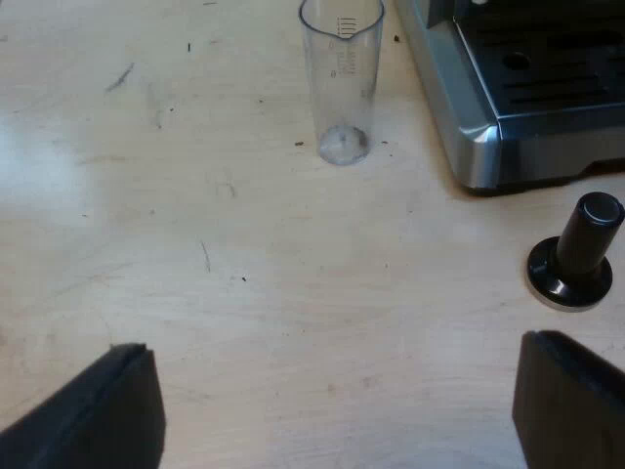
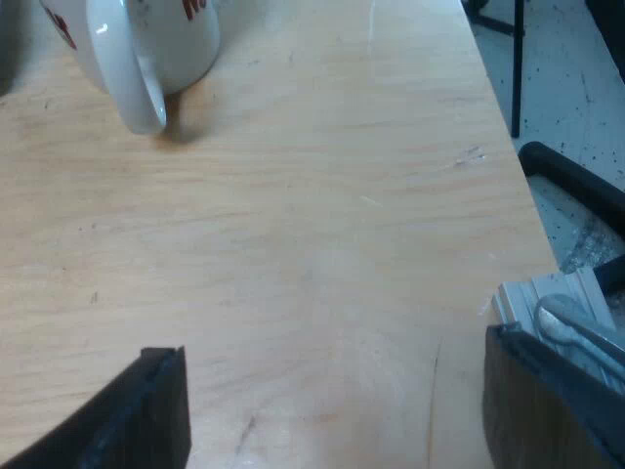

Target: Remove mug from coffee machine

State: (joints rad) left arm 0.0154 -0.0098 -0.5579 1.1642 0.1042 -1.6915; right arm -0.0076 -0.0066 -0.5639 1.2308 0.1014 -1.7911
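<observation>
White mug [image 2: 146,39] is stood on the table [image 2: 322,244], apparently already removed; right gripper [image 2: 332,344] nearby and left gripper [image 1: 332,347] are held open, empty.

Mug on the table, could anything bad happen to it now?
Maybe. The mug stands on the table with its handle toward the open right tool; a careless reach could knock it. The left tool, also open, hangs near the tall measuring glass and tamper; a sweep might tip them.

White mug [image 2: 148,41] on wooden table [image 2: 322,244]
</observation>
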